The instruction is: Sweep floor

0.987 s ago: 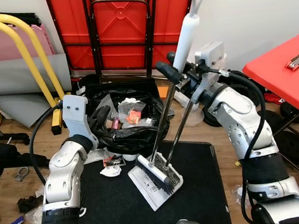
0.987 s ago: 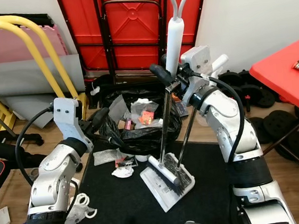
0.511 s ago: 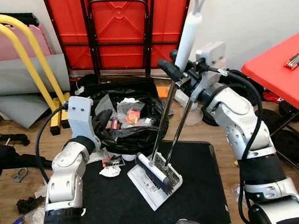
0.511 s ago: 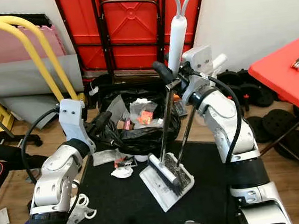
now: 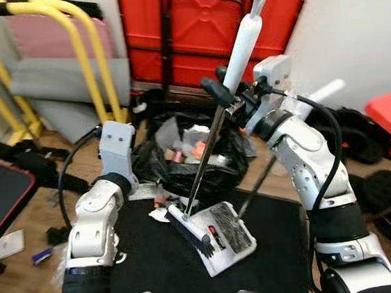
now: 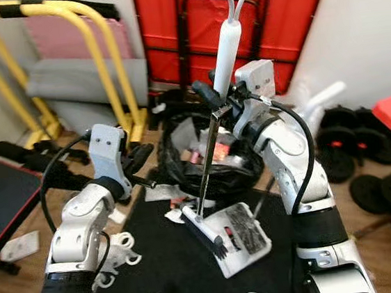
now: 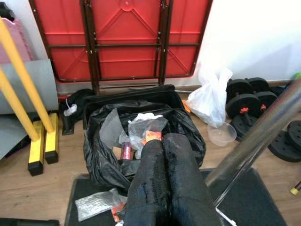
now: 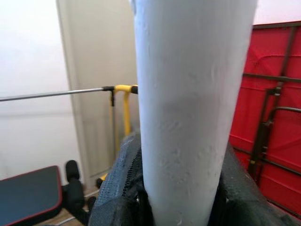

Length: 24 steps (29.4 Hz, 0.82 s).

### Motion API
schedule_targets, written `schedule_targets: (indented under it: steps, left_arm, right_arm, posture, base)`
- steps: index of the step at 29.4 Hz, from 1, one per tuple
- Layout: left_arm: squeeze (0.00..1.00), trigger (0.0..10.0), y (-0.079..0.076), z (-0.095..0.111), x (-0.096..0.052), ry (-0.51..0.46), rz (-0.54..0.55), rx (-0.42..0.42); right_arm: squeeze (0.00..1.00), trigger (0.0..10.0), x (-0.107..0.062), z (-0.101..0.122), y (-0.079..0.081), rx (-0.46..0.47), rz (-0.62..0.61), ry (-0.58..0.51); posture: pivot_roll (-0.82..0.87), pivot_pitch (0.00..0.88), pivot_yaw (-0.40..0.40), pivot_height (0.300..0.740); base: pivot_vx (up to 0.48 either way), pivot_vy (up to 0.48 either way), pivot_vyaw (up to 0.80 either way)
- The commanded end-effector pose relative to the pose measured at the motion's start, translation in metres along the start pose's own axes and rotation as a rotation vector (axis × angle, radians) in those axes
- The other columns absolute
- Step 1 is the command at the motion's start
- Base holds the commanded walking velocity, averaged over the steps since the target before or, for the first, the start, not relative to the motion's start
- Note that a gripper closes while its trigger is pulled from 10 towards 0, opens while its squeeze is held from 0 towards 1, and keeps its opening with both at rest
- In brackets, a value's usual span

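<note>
My right gripper (image 5: 231,99) squeezes the broom (image 5: 244,43) grip; it's light, stiff. Left gripper (image 7: 164,174) is closed, empty.

Broom handle (image 5: 243,43) cut off by top edge above its white grip. Dustpan (image 5: 225,231) contents too blurred to identify. Black trash bag (image 7: 141,136) partly hidden behind left gripper's fingers (image 7: 164,183).

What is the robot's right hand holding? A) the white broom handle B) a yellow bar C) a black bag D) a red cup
A, the right hand is shut around the white broom handle, which runs down to the dustpan on the black mat.
</note>
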<state>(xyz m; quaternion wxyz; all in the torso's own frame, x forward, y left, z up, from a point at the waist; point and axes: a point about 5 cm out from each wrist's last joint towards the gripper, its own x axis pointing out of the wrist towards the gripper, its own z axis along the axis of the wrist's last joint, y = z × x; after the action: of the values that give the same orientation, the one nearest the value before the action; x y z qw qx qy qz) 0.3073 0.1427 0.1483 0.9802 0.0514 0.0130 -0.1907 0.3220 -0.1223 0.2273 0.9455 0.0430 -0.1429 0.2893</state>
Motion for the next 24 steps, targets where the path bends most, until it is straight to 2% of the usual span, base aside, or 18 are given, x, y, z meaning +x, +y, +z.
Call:
schedule_targets:
  steps: [1, 12, 24]
  left_arm:
    - [0.0, 10.0, 0.003, -0.006, 0.001, 0.037, 0.104, -0.001]
    - [0.0, 10.0, 0.003, -0.006, 0.003, 0.048, 0.096, -0.013]
    - [0.0, 10.0, 0.002, -0.006, 0.004, 0.064, 0.095, -0.018]
  right_arm:
    - [0.0, 10.0, -0.001, 0.01, 0.0, -0.004, -0.003, -0.058]
    - [0.0, 10.0, 0.0, 0.004, -0.01, -0.018, -0.132, -0.038]
    - [0.0, 10.0, 0.0, 0.002, -0.016, -0.03, -0.188, -0.026]
  posture:
    - [-0.14, 0.068, -0.124, 0.74]
    - [-0.13, 0.069, -0.125, 0.74]
    - [-0.13, 0.072, -0.127, 0.74]
  base:
    - [0.0, 0.0, 0.8]
    - [0.0, 0.0, 0.0]
    - [0.0, 0.0, 0.0]
